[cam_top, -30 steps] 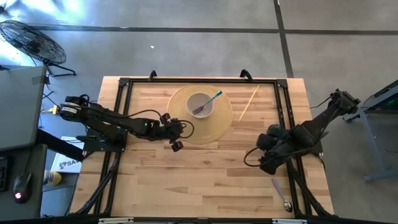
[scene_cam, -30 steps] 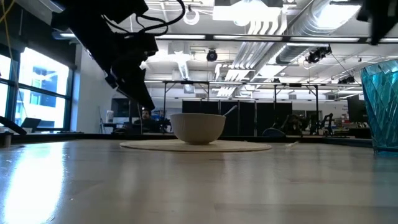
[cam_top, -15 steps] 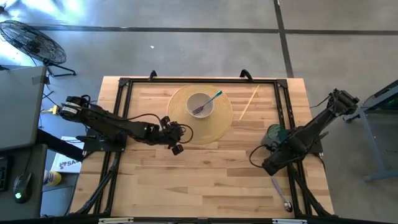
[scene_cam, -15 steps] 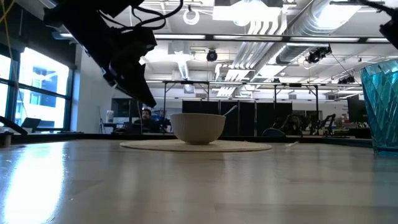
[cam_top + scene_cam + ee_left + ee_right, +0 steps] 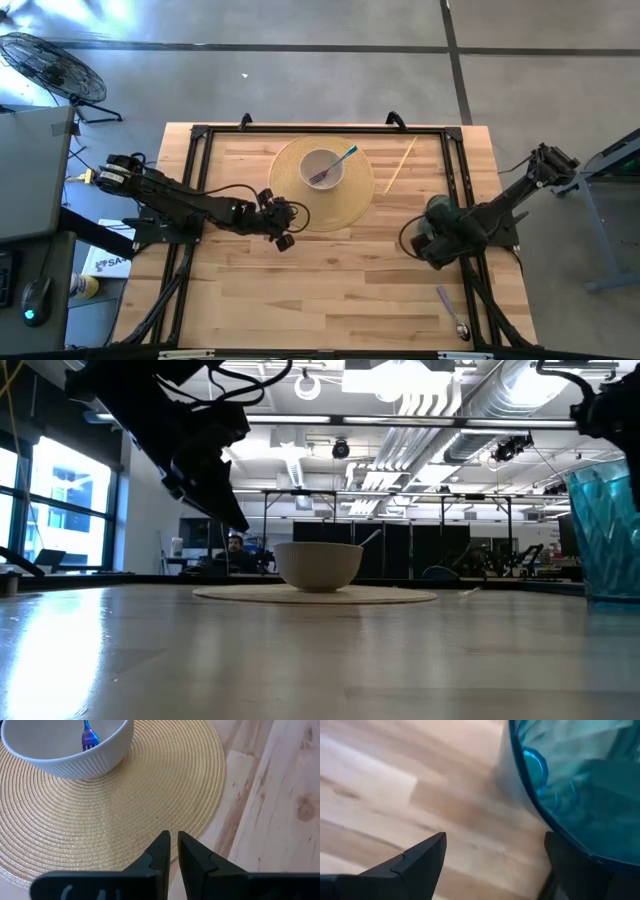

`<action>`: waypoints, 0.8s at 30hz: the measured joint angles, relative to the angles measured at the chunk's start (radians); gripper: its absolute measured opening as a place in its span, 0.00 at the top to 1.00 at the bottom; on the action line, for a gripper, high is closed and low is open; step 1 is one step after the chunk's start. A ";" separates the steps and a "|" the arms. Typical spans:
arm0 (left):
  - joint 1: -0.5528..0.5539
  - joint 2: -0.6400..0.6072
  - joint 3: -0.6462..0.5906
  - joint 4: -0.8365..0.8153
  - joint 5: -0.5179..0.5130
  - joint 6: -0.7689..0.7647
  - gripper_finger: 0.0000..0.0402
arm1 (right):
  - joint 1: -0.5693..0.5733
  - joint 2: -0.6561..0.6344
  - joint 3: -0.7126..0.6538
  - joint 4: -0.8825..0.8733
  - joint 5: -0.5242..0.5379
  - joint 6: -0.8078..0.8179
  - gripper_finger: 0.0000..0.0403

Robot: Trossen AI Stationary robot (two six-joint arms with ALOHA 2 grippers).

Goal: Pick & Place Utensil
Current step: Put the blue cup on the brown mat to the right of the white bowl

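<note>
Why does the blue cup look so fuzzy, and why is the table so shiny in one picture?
Right wrist view: the blue cup sits very close to the camera, so it blurs. Low view: ceiling lights and the windows glare off the table.

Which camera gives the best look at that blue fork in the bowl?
The high view: the whole fork shows, leaning in the bowl. The left wrist view catches only its tines; the low view shows just a handle tip; the right wrist view, nothing.
</note>
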 joint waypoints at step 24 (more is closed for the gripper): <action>-0.137 0.000 -0.092 0.039 -0.032 -0.153 0.92 | 0.068 0.361 0.001 0.191 0.100 0.171 0.25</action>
